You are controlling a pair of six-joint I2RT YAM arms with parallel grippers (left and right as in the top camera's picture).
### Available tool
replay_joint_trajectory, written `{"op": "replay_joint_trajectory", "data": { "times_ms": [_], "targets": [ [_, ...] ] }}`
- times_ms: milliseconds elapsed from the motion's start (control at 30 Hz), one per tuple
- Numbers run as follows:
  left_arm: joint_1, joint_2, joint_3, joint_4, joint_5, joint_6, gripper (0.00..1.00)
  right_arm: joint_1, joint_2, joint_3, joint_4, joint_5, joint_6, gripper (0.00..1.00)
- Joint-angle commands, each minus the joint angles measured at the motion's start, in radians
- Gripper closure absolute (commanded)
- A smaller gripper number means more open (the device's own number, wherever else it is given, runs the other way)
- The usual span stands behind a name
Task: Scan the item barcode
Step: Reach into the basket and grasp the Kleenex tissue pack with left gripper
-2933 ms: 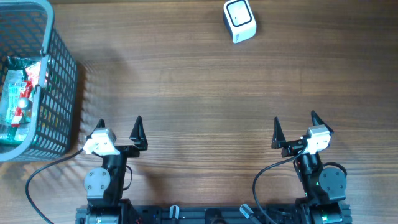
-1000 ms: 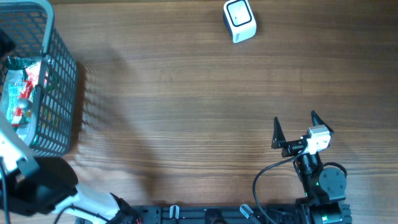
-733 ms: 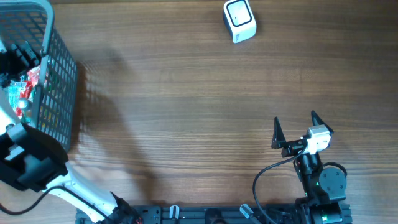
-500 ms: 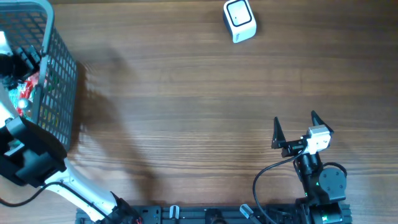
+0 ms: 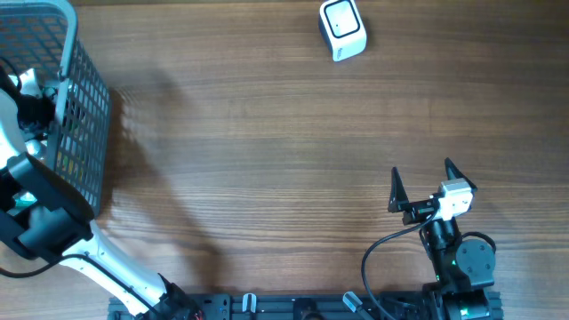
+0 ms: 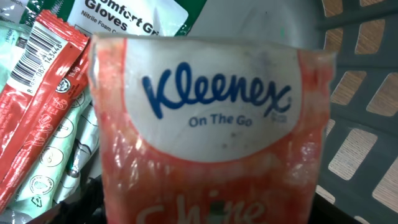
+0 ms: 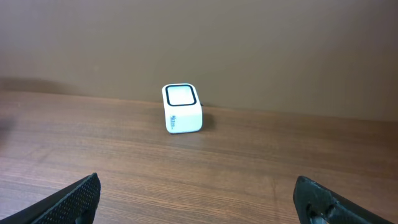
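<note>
The grey basket [image 5: 84,89] at the table's left edge holds a tissue pack [image 6: 211,124], a red sachet [image 6: 43,81] with a barcode and a gloves packet [image 6: 134,15]. The left gripper [image 5: 36,98] reaches inside, close over the tissue pack; whether it clamps it, I cannot tell. The right gripper [image 7: 196,182] stands apart, facing the white scanner [image 7: 182,108].

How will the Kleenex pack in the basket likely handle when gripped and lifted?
The Kleenex pack will probably squash when squeezed: its wrapper looks like crinkled soft film. Likely light for its size, being on-the-go tissues. The glossy film may be slippery in a loose grip.
</note>
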Motion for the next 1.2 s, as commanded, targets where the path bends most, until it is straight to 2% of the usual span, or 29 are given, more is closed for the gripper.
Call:
{"op": "replay_joint_trajectory", "data": {
  "times_ms": [0,67,133,333,467,600,667,767,900,1000,1033,1167],
  "targets": [
    [-0.002,0.007,-0.013,0.006,0.012,0.008,0.4,-0.006,-0.006,-0.001,0.003,-0.01,-0.002,0.0],
    [-0.002,0.007,-0.013,0.009,0.012,0.008,0.53,-0.006,-0.006,-0.001,0.003,-0.01,-0.002,0.0],
    [-0.002,0.005,-0.012,0.021,0.012,0.008,0.55,-0.006,-0.006,-0.001,0.003,-0.01,-0.002,0.0],
    [-0.002,-0.069,0.093,0.032,0.012,0.008,0.56,-0.006,-0.006,-0.001,0.003,-0.01,-0.001,0.0],
    [-0.002,-0.195,0.268,0.06,0.013,0.008,0.54,-0.006,-0.006,-0.001,0.003,-0.01,-0.002,0.0],
    [-0.002,-0.311,0.351,0.117,0.031,-0.024,0.53,-0.006,-0.006,-0.001,0.003,-0.01,-0.001,0.0],
    [-0.002,-0.365,0.351,0.136,0.031,-0.042,0.52,-0.006,-0.006,-0.001,0.003,-0.01,-0.002,0.0],
    [-0.002,-0.383,0.351,0.082,0.031,-0.041,0.52,-0.006,-0.006,-0.001,0.003,-0.01,-0.002,0.0],
    [-0.002,-0.333,0.316,-0.044,0.031,-0.041,0.53,-0.006,-0.006,-0.001,0.003,-0.01,-0.002,0.0],
    [-0.002,-0.283,0.269,-0.075,0.031,-0.041,0.53,-0.006,-0.006,-0.001,0.003,-0.01,-0.001,0.0],
    [-0.002,-0.266,0.245,-0.081,0.031,-0.041,0.51,-0.006,-0.006,-0.001,0.003,-0.01,-0.002,0.0],
    [-0.002,-0.188,0.146,-0.064,0.035,-0.032,0.22,-0.006,-0.006,-0.001,0.003,-0.01,-0.001,0.01]
  ]
}}
